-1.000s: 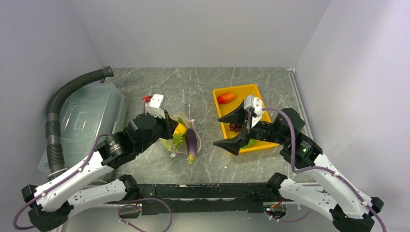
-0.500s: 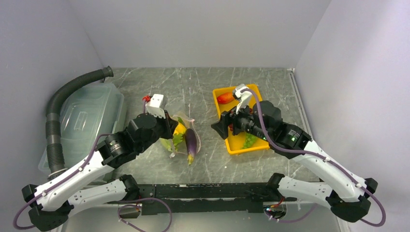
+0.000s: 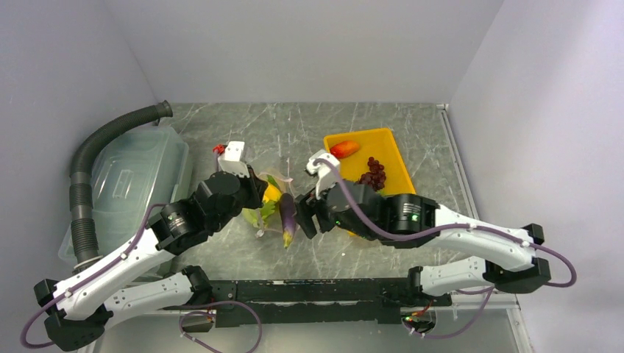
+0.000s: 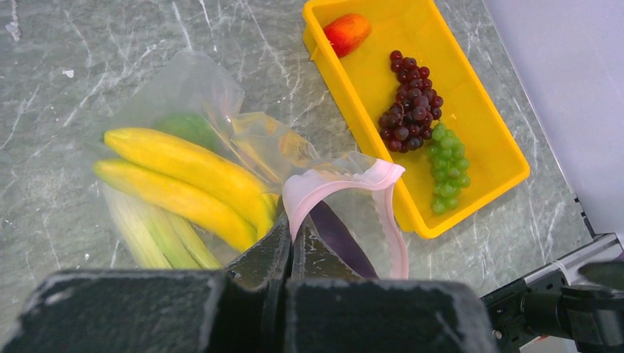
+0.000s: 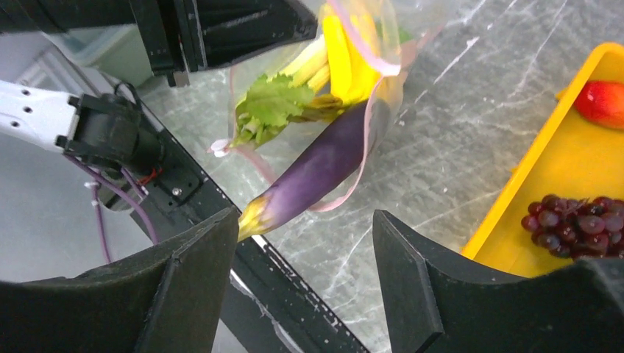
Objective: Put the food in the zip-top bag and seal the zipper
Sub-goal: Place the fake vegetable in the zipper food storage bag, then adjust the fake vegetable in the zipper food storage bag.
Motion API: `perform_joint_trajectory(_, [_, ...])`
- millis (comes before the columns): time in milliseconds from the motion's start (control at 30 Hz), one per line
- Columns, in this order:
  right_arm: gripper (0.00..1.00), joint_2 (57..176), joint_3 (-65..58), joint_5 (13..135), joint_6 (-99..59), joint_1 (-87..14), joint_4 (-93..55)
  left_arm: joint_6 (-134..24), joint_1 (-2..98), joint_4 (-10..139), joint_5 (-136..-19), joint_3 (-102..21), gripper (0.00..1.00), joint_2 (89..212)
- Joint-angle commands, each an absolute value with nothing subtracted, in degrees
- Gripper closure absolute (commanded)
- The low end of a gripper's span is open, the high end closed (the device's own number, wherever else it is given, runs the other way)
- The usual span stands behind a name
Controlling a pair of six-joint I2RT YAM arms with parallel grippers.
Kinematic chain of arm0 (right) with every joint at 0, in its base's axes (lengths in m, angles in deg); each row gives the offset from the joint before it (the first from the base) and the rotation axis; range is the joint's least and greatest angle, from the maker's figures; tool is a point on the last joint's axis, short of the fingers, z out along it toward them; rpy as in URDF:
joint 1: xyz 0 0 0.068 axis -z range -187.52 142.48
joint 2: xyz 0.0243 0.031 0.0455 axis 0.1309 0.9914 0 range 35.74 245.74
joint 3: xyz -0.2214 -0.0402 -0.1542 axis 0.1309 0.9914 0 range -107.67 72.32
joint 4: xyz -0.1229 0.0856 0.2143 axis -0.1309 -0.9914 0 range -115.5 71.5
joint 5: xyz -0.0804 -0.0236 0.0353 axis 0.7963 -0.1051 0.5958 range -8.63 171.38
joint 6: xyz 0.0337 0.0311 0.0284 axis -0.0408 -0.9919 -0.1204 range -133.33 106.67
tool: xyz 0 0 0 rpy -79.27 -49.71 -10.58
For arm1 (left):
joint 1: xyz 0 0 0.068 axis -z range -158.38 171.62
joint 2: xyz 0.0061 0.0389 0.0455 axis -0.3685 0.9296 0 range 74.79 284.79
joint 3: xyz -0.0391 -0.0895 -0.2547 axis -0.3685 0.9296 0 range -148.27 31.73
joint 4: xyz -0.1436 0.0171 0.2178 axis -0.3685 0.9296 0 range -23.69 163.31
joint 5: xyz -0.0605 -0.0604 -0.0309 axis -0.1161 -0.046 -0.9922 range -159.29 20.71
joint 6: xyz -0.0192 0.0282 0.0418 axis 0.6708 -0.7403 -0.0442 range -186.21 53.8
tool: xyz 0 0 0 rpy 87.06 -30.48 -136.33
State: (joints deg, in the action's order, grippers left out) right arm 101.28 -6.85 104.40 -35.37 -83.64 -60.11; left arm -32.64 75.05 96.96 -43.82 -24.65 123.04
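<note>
Swinging off the tray (image 3: 390, 140), the right claw (image 3: 307, 215) now hangs beside the bag (image 4: 195, 81), high over the eggplant (image 5: 316, 173). Its jaws stand well apart and have narrowed; they hold nothing, and the eggplant lies between them in the wrist view, untouched. The left claw (image 4: 288, 239) is clamped on the zipper (image 4: 368, 176), lifting the pink strip so the mouth gapes in a loop.

I judge the task about half done. Bananas (image 4: 184, 176) and the leek (image 4: 147, 228) lie inside, with something green behind them. The eggplant is only partly in: its body passes through the pink loop, and its stem end pokes out onto the table (image 4: 88, 44). Dark grapes (image 4: 408, 103), green grapes (image 4: 447, 165) and the red fruit (image 4: 346, 33) wait in the tray. The zipper is unsealed.

The bag is thin, clear, crinkled film that sags round its load. The bananas are smooth, curved and glossy, the eggplant a slick, tapering purple shape, the grapes knobbly clusters. The tray is hard yellow plastic with a raised rim, and the table is grey and veined like marble.
</note>
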Motion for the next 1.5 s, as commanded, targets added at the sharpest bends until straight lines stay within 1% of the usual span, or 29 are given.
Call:
perform_joint_trajectory(0, [0.31, 105.21, -11.35, 111.70, -40.58, -87.43, -66.09, -30.71, 74.88, 94.77, -41.21, -26.45, 1.00, 122.17])
perform_joint_trajectory(133, [0.35, 107.79, -11.92, 111.42, -42.58, -88.86, -66.61, -30.13, 74.88, 94.67, -40.92, -26.26, 1.00, 122.40])
perform_joint_trajectory(533, [0.35, 113.57, -10.87, 112.44, -47.60, -91.48, -63.51, -28.06, 74.89, 94.81, -39.42, -25.27, 1.00, 121.82])
perform_joint_trajectory(767, [0.35, 116.77, -11.14, 115.08, -50.50, -92.71, -63.13, -27.67, 74.88, 94.90, -39.14, -25.31, 1.00, 121.88])
perform_joint_trajectory(1133, [0.35, 122.83, -14.40, 121.39, -55.03, -94.33, -69.55, -27.27, 74.90, 95.09, -39.29, -24.94, 1.00, 121.16])
perform_joint_trajectory(1367, [0.44, 125.48, -17.02, 126.03, -57.45, -94.77, -75.33, -27.23, 74.93, 95.83, -39.08, -25.13, 1.00, 120.54])
perform_joint_trajectory(1467, [0.52, 126.35, -17.48, 127.36, -58.02, -94.80, -76.61, -27.27, 74.88, 96.01, -39.16, -25.12, 1.00, 120.36])
